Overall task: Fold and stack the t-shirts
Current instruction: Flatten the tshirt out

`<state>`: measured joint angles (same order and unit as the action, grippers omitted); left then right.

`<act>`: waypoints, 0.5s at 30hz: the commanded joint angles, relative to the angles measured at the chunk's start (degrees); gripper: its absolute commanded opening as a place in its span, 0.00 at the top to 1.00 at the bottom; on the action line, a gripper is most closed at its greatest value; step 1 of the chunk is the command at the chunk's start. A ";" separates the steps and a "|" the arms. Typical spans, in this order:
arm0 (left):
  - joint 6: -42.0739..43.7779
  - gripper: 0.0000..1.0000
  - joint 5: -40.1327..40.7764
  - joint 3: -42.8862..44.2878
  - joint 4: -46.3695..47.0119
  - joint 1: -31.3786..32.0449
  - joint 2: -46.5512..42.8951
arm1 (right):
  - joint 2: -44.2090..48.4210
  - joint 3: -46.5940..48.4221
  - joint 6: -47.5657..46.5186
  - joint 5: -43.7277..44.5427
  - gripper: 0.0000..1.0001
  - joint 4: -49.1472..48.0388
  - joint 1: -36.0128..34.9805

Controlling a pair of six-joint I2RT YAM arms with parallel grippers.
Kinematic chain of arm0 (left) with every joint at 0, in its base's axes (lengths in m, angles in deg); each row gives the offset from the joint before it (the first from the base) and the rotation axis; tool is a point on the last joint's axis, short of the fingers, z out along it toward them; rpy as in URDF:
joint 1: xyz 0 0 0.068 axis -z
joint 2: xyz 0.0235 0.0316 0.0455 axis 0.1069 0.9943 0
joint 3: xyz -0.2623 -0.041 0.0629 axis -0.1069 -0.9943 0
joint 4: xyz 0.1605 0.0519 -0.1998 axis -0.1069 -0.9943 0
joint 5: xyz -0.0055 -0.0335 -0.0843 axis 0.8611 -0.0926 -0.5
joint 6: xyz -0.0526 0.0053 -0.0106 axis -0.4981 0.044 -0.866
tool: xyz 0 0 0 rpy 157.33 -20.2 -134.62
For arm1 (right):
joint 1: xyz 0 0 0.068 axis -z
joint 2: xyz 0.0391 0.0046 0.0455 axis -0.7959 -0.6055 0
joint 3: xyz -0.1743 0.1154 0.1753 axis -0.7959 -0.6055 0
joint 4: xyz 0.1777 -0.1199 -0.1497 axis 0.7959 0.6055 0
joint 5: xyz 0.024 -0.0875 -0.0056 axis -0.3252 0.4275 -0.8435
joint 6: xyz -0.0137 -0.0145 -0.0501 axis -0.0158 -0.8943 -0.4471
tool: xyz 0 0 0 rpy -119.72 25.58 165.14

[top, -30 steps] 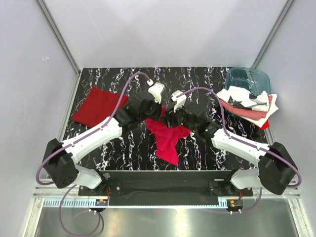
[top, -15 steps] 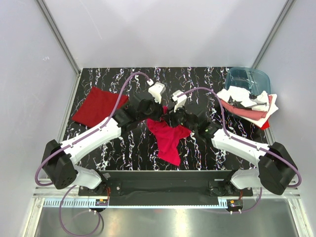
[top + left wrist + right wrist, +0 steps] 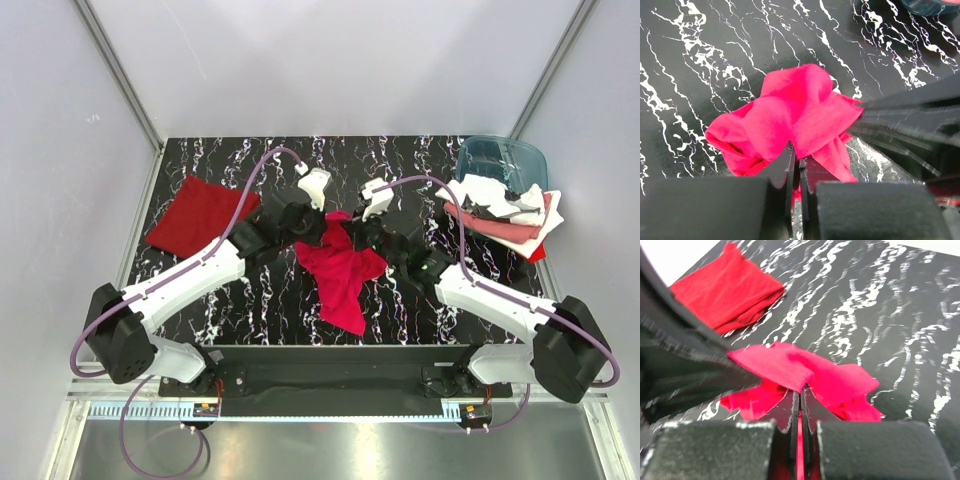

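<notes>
As left fingers [image 3: 781, 170] and right fingers [image 3: 816, 415] clamp the crumpled bright crimson cloth t-shirt [image 3: 340, 265] over the black marbled counter [image 3: 260, 310]'s middle, spreading it looks intended.

Near the middle of the black white-veined worktop [image 3: 270, 312]: crumpled bright crimson cloth t-shirt [image 3: 340, 268]. At its far end, left gripper [image 3: 322, 224] on the left and right gripper [image 3: 357, 228] on the right, both pinching it. Toward the far left corner: flat folded darker red cloth t-shirt [image 3: 198, 214]. At the right edge: heap of white, salmon pink and red cloth t-shirts [image 3: 505, 212], hanging out of the translucent blue-teal plastic tub [image 3: 502, 158] in the far right corner.
</notes>
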<state>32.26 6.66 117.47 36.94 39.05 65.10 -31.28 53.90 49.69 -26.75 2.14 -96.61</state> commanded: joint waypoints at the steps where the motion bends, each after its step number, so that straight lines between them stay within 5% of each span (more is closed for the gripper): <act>1: -0.09 0.87 0.48 1.15 1.90 0.25 -0.76 | 2.74 0.19 1.15 8.30 1.00 -1.70 -0.16; 4: 0.00 0.54 1.88 0.36 2.51 0.25 -1.11 | 4.14 3.77 2.64 10.94 1.00 3.99 -0.16; 7: -0.09 0.32 2.51 -0.78 3.92 0.25 -1.64 | 5.11 12.82 2.82 11.64 1.00 14.51 -0.16; 15: -0.71 0.07 1.81 -5.88 10.76 0.25 -6.45 | 3.63 39.27 1.51 11.12 1.00 34.48 -0.16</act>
<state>31.75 7.88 113.09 41.03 39.14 63.51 -28.87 84.21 51.92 -17.53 28.85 -96.61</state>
